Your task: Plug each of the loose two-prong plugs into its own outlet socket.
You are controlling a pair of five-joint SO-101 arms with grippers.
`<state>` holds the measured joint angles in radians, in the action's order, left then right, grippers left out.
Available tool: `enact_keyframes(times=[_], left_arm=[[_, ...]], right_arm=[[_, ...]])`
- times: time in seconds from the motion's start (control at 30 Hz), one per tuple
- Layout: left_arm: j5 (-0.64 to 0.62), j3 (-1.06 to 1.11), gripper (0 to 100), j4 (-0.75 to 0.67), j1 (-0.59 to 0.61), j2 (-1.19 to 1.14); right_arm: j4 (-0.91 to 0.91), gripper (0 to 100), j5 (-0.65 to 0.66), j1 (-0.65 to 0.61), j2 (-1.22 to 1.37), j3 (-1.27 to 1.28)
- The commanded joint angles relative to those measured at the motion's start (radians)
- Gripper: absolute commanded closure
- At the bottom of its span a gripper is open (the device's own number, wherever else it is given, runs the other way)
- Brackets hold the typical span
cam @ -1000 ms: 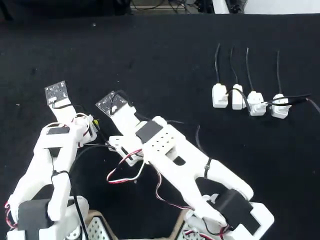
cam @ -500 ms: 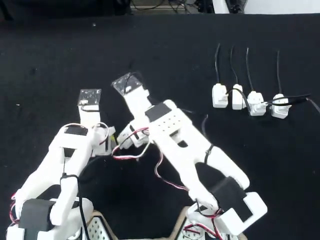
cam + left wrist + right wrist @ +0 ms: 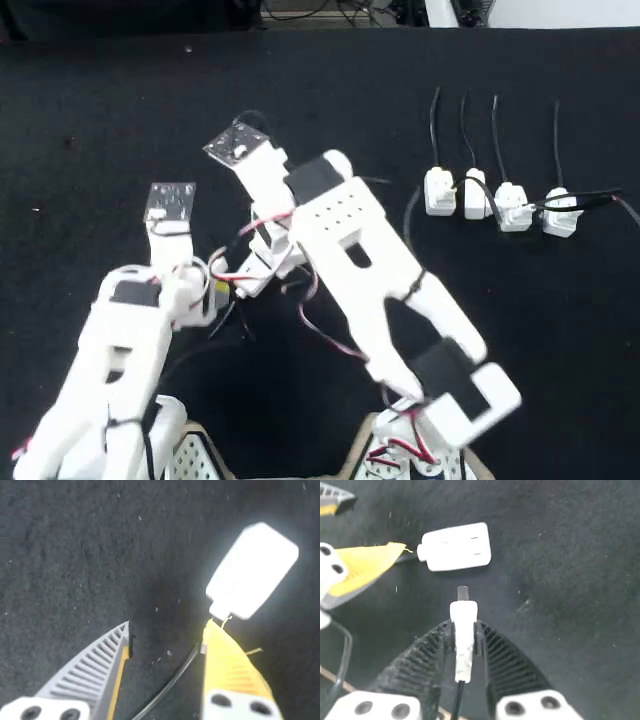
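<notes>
Black cloth [image 3: 120,90]: dark table, both my arms out over its middle.
Right gripper [image 3: 464,625]: clamped tight on a white two-prong plug [image 3: 464,611], prongs pointing forward.
Socket [image 3: 455,546]: flat on the cloth just ahead of the prongs, not touching them.
Left gripper [image 3: 167,630]: jaws apart, one tip right at the socket's cord end.
Far row [image 3: 497,200]: four white blocks with cords, well apart from us; they look mated, though I can't be sure.
Progress: this pair is close, and I judge the insertion is left to do.

White plug [image 3: 463,622], white outlet socket [image 3: 455,546], black speckled tabletop [image 3: 570,555], yellow and ribbed grey left fingers [image 3: 227,670].
</notes>
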<state>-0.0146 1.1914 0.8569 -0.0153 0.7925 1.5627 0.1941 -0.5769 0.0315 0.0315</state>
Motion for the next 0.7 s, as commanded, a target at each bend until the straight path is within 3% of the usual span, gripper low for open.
enact_keyframes(times=[0.0,0.13,0.3,0.67], left_arm=[[0.063,0.081,77,0.005,0.033,0.198],[0.063,0.143,77,0.011,0.116,0.304],[0.063,0.202,77,0.014,0.125,0.347],[0.063,0.211,77,0.012,0.131,0.358]], right_arm=[[0.150,98.8,0.071,0.020,0.182,-0.259],[0.195,98.8,0.072,0.021,0.360,-0.441],[0.198,98.8,0.072,0.021,0.512,-0.604],[0.203,98.8,0.160,0.020,0.578,-0.662]])
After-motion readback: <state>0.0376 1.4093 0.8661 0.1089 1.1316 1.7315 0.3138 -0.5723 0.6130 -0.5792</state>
